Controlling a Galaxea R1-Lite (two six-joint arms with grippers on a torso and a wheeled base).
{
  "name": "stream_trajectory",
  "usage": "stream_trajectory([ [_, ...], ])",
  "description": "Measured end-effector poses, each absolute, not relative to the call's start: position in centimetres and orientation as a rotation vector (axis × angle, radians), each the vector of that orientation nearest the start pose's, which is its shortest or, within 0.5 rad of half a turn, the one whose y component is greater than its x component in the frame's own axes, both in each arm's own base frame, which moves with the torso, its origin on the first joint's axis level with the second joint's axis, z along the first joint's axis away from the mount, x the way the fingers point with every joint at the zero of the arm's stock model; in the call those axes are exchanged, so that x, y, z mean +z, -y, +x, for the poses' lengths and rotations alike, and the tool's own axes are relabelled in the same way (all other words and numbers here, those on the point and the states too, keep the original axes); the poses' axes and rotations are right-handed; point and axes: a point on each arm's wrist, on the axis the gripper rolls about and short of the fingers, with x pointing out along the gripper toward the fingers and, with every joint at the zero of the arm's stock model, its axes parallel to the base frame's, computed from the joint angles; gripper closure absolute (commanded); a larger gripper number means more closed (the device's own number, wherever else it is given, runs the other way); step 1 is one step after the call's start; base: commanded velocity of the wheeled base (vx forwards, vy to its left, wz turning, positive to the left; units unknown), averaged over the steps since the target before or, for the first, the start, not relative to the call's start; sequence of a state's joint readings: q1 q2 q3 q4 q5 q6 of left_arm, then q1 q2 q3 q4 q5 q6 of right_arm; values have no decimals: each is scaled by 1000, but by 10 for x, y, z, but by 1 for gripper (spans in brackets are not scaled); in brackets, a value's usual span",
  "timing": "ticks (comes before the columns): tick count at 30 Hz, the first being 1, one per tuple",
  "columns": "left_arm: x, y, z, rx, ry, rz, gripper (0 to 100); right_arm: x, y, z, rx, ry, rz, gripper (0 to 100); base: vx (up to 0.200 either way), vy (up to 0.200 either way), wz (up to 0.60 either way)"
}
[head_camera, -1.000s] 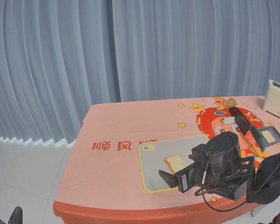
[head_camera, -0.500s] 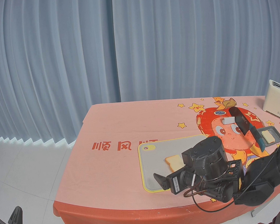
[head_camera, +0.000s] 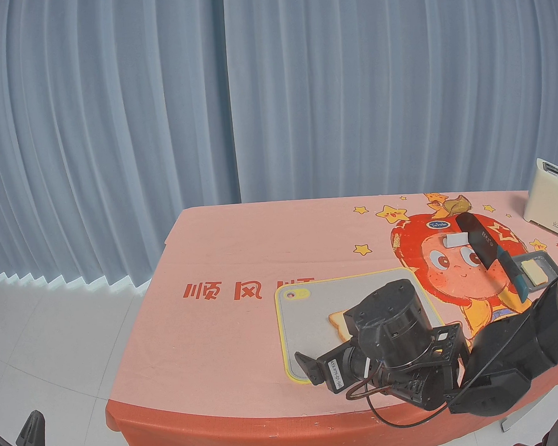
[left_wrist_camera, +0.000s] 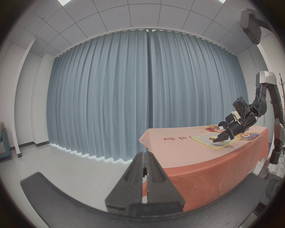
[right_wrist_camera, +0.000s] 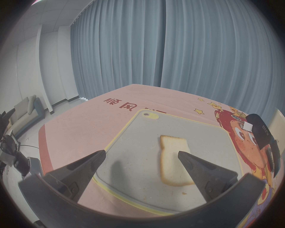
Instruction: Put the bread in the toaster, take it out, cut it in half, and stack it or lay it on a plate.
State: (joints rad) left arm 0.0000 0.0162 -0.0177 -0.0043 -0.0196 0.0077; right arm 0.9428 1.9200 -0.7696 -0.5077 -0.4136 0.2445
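A slice of bread (right_wrist_camera: 173,160) lies flat on the grey, yellow-rimmed cutting board (right_wrist_camera: 133,154). My right gripper (right_wrist_camera: 141,153) hangs open just above the board's near part, one finger over the slice's edge and the other over the board's near-left rim. From the head, the right wrist hides most of the bread (head_camera: 337,320), and one dark finger (head_camera: 305,364) juts past the board (head_camera: 304,331). The white toaster (head_camera: 553,200) stands at the far right. A grey plate (head_camera: 554,270) holds a piece of bread (head_camera: 534,271). My left gripper (left_wrist_camera: 145,156) is shut and empty, low beside the table.
A knife (head_camera: 487,248) with a black blade and blue handle lies between the board and the plate, also seen as the knife (right_wrist_camera: 261,133) from the right wrist. The pink tablecloth (head_camera: 231,255) has free room to the left and behind the board.
My right arm has drawn left and toward the table's near edge, covering more of the bread in the head view. Its gripper stays open. The bread, knife and plate have not moved.
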Motion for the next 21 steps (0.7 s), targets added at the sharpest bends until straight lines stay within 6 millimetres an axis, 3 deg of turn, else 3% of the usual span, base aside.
stream_trajectory([
  [21,81,0,-23,-20,6,8,100,86,-263,196,441,-581,-191,0,0,0,0],
])
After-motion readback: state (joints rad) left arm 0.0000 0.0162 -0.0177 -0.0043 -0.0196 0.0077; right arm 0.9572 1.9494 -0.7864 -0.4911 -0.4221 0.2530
